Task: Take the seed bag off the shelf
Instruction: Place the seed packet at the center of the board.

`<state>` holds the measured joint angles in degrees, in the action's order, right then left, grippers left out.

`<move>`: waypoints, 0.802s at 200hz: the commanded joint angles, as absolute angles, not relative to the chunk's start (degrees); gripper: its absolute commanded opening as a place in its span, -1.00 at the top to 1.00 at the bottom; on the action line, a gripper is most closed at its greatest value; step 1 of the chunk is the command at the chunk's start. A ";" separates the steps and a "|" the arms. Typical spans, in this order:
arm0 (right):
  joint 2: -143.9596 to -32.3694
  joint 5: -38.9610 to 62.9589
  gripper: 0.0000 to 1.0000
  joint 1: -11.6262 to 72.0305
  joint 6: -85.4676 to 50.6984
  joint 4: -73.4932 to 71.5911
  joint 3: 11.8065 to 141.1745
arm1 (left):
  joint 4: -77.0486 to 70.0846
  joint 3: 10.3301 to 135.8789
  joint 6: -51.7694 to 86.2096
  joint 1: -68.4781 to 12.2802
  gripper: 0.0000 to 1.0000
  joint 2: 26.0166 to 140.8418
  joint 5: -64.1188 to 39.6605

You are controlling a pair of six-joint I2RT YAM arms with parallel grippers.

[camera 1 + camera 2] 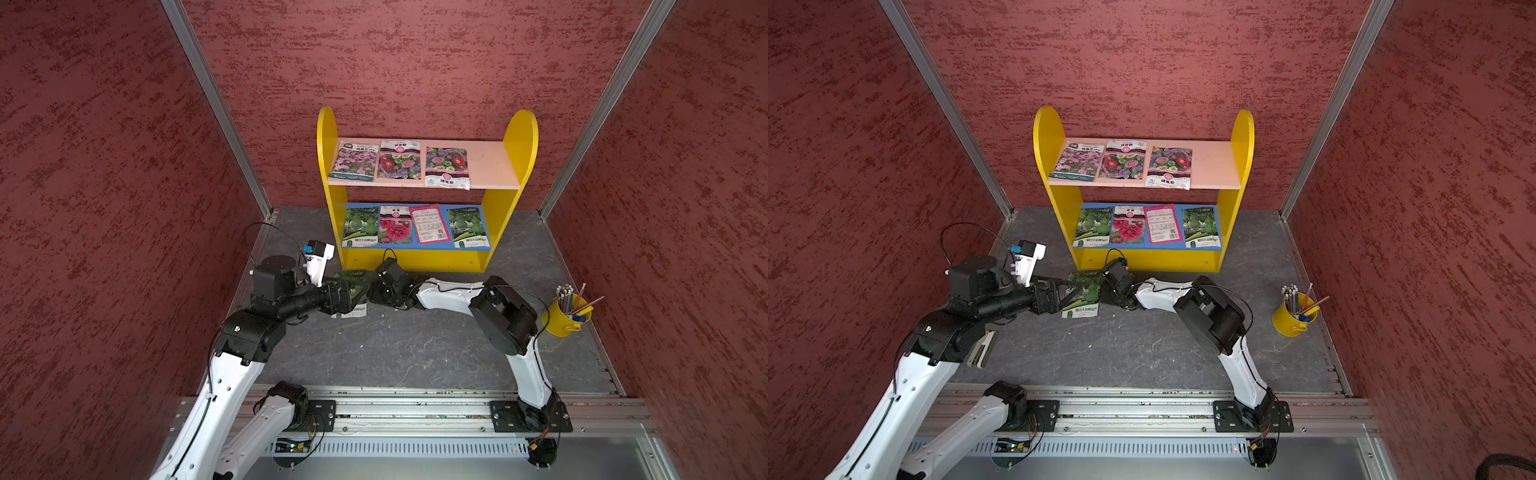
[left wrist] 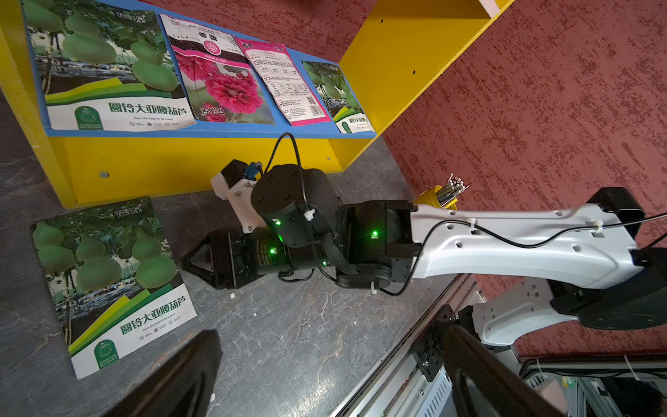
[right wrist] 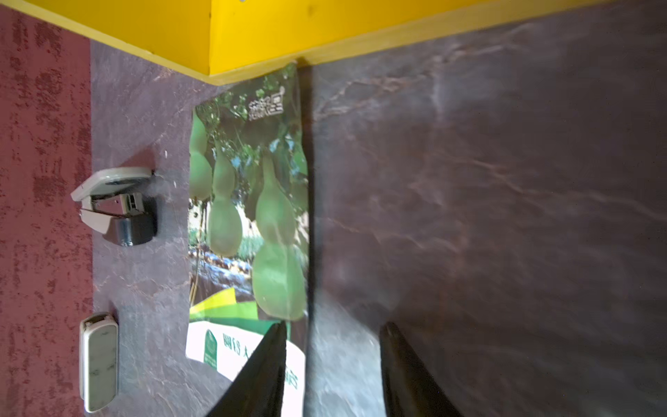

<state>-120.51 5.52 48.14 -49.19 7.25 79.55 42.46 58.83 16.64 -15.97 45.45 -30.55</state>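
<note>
A seed bag [image 1: 352, 278] with green gourds printed on it lies flat on the dark table just in front of the shelf [image 1: 517, 137], near the shelf's left foot. The same seed bag [image 2: 108, 274] shows whole in the left wrist view. My right gripper [image 3: 334, 328] is low at the bag's right edge with its jaws apart. One of its fingers [image 3: 274, 346] is over the bag's white corner, the other is over bare table, and nothing is gripped. My left gripper [image 2: 325, 364] hovers wide open over the bag's left side. Three bags lie on the pink upper board [image 1: 486, 166] and several on the blue lower board [image 1: 444, 248].
A yellow bucket [image 1: 563, 320] of pencils stands at the right of the table. A stapler [image 3: 115, 205] and a small white case [image 3: 99, 361] lie left of the bag, near the red wall. Red walls close in three sides; the arms' mounting rail [image 1: 415, 409] runs along the front.
</note>
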 commanded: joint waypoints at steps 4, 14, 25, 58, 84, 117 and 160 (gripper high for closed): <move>-113.03 4.19 -0.03 47.81 -44.29 6.04 77.12 | 39.76 58.41 18.38 -15.60 -0.99 46.32 -29.40; -110.88 5.21 -0.08 47.79 -42.70 6.15 76.38 | 39.02 58.30 19.31 -15.63 -0.99 46.53 -28.72; -108.52 6.51 -0.14 47.68 -41.38 5.96 75.54 | 37.72 57.93 20.09 -15.66 -1.00 46.68 -28.74; -101.99 11.07 -0.36 47.72 -38.02 6.90 73.31 | 35.48 57.98 22.74 -15.70 -0.99 47.19 -29.06; -94.98 11.64 -0.56 47.81 -34.18 8.80 70.97 | 34.27 57.93 24.50 -15.95 -0.99 47.80 -28.84; -84.81 8.35 -0.94 48.08 -28.75 16.87 71.60 | 32.89 57.48 25.10 -16.80 -0.99 46.76 -28.45; -75.63 3.77 -0.97 48.42 -22.95 28.76 77.87 | 30.41 57.12 25.31 -17.73 -0.99 46.41 -28.90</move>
